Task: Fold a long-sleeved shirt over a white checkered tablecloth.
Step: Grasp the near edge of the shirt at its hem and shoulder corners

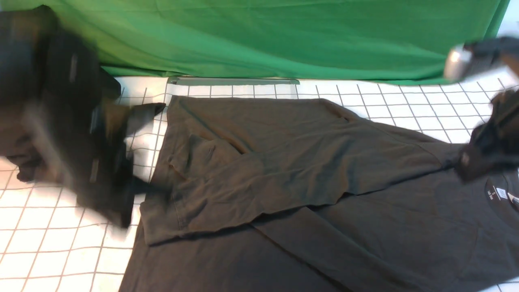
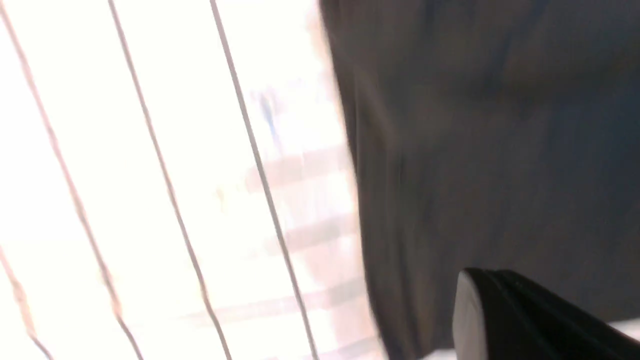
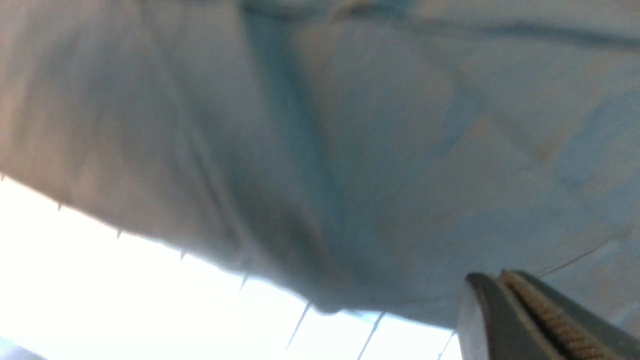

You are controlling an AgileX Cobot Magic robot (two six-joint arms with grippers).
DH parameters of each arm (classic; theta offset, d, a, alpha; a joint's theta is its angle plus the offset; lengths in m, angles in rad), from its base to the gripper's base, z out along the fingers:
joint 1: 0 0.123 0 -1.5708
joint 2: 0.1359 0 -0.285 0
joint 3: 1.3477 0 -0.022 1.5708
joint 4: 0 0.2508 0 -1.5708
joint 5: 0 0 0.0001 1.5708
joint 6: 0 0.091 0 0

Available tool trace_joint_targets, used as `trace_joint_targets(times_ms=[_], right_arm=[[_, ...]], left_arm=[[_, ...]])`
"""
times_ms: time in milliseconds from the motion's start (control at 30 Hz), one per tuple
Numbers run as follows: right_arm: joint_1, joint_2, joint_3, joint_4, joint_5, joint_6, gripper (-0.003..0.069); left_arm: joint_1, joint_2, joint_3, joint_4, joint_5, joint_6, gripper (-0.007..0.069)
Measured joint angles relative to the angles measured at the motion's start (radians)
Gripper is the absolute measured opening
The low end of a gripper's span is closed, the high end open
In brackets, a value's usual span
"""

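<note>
Dark brownish-grey cotton long-sleeved shirt (image 1: 308, 162) lay across the middle and right of the white checkered tablecloth (image 1: 52, 243). Its far layer was folded over the near one, and the folded layer's edge ran slantwise from near left to far right. Its white neck label (image 1: 501, 193) showed at the right edge.

Your left gripper (image 2: 487, 290) was just off the shirt's left edge, above bare tablecloth. It was badly blurred in the front view, but its wrist camera showed the jaws pressed together with nothing between them.

Your right gripper (image 3: 495, 295) hung over the shirt's right end, near the collar. Its jaws were likewise closed tight, and you could see no cloth pinched in them.

Beyond the tablecloth's far edge, a plain green cloth (image 1: 284, 36) hung as a backdrop, with a thin grey strip (image 1: 233, 81) lying at its foot.
</note>
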Motion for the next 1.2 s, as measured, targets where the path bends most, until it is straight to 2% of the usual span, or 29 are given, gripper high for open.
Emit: trace_joint_targets(times_ms=[167, 267, 467, 567, 667, 733, 767, 800, 833, 900, 933, 1000, 1133, 1167, 1200], right_arm=[[0.089, 0.000, 0.085, 0.003, -0.014, -0.014, 0.0010], [0.171, 0.000, 0.125, 0.005, -0.057, -0.022, 0.0010], [0.226, 0.000, 0.137, 0.005, -0.085, -0.025, 0.0010], [0.227, 0.000, 0.137, 0.004, -0.086, -0.025, 0.0010], [0.227, 0.000, 0.137, 0.004, -0.087, -0.025, 0.0011], [0.227, 0.000, 0.137, 0.003, -0.087, -0.025, 0.0014], [0.227, 0.000, 0.137, 0.003, -0.085, -0.025, 0.0015], [0.227, 0.000, 0.137, 0.003, -0.083, -0.026, 0.0015], [0.227, 0.000, 0.137, 0.002, -0.069, -0.032, 0.0018], [0.227, 0.000, 0.140, 0.001, -0.045, -0.044, 0.0022], [0.227, 0.000, 0.150, 0.001, -0.031, -0.050, 0.0027], [0.227, 0.000, 0.160, 0.000, -0.023, -0.052, 0.0036], [0.237, 0.000, 0.257, -0.001, -0.048, -0.055, 0.0136], [0.264, 0.000, 0.326, -0.003, -0.113, -0.055, 0.0239], [0.276, -0.001, 0.354, -0.003, -0.144, -0.055, 0.0275]], left_arm=[[-0.023, -0.061, 0.231, -0.016, -0.098, -0.053, 0.0086], [-0.023, -0.050, 0.307, -0.016, -0.171, -0.071, 0.0241], [-0.023, 0.006, 0.321, -0.050, -0.257, -0.072, 0.0437], [-0.023, 0.046, 0.321, -0.073, -0.262, -0.082, 0.0459], [-0.023, 0.079, 0.321, -0.100, -0.262, -0.079, 0.0417], [-0.023, 0.080, 0.321, -0.096, -0.257, -0.074, 0.0331], [-0.023, 0.080, 0.321, -0.096, -0.256, -0.071, 0.0321], [-0.023, 0.080, 0.321, -0.099, -0.252, -0.066, 0.0262], [-0.023, 0.079, 0.321, -0.106, -0.239, -0.055, 0.0170], [-0.023, 0.064, 0.321, -0.105, -0.213, -0.044, 0.0062], [-0.023, 0.049, 0.321, -0.102, -0.199, -0.040, 0.0037], [-0.023, 0.029, 0.321, -0.101, -0.182, -0.040, 0.0024], [-0.023, -0.070, 0.321, -0.099, -0.111, -0.042, 0.0016], [-0.023, -0.121, 0.321, -0.099, -0.081, -0.052, 0.0016], [-0.023, -0.135, 0.321, -0.100, -0.075, -0.052, 0.0016]])
